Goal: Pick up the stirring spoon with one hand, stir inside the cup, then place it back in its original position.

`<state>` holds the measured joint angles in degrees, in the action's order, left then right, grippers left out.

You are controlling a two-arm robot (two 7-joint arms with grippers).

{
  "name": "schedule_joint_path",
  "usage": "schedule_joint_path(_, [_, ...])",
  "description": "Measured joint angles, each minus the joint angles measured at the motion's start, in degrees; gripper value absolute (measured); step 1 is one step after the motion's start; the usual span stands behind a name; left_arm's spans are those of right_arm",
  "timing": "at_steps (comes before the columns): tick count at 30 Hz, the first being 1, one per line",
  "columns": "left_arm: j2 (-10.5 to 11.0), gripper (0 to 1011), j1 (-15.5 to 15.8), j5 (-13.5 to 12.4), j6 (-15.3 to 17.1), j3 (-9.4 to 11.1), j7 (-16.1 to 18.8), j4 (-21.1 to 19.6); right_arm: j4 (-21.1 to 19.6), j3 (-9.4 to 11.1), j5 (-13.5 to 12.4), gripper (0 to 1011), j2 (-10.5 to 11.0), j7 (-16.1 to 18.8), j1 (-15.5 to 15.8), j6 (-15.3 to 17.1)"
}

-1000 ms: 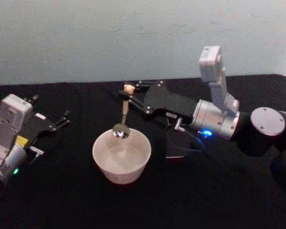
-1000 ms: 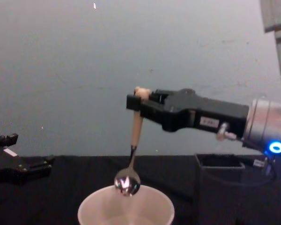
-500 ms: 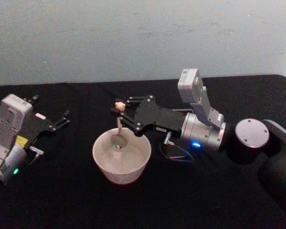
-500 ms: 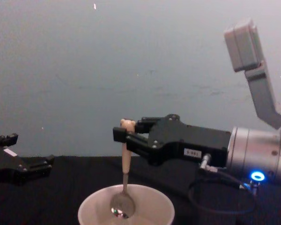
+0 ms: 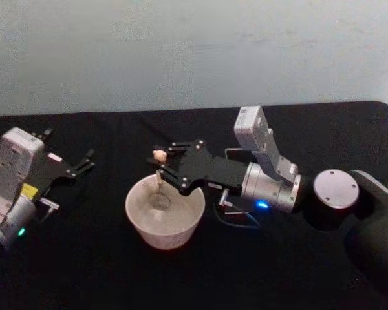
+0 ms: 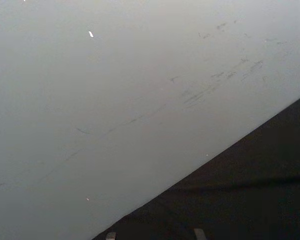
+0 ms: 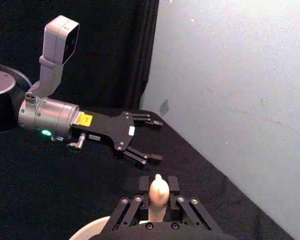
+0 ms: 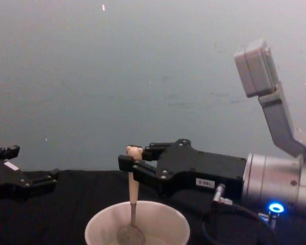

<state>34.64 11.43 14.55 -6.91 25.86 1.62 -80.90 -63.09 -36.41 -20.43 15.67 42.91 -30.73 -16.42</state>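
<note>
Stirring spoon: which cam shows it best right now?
Chest view: the stirring spoon shows side-on, full length, from the right claw down into the cup. Head view foreshortens it from above; right wrist view catches just its bear-head top.

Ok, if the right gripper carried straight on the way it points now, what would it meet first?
Probably the left gripper, parked open; the right gripper, shut on the stirring spoon over the cup, points toward it. Height match is unclear.

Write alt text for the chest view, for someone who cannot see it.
The right gripper, reaching in from the right, holds the stirring spoon upright by its handle, its bowl down inside the cream cup. The left gripper sits open at the left edge.
</note>
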Motion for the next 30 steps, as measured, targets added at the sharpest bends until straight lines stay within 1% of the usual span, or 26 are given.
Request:
schedule_joint_path(11, [0.00,1001,0.00,0.00,0.00,0.00,0.00,0.00,-0.02,0.20,0.25,214,-0.16,0.11,0.32,0.47])
schedule_joint_path(16, [0.00,1001,0.00,0.00,0.00,0.00,0.00,0.00,-0.19,0.67,0.36,214,-0.09,-0.27,0.47,0.85])
schedule_joint_path(23, [0.00,1001,0.00,0.00,0.00,0.00,0.00,0.00,-1.58,1.65,0.17,214,0.85,-0.85,1.20,1.51])
schedule_joint_path(30, [0.00,1001,0.00,0.00,0.00,0.00,0.00,0.00,-4.13,2.59,-0.78,214,2.18,-1.12,2.57,2.40])
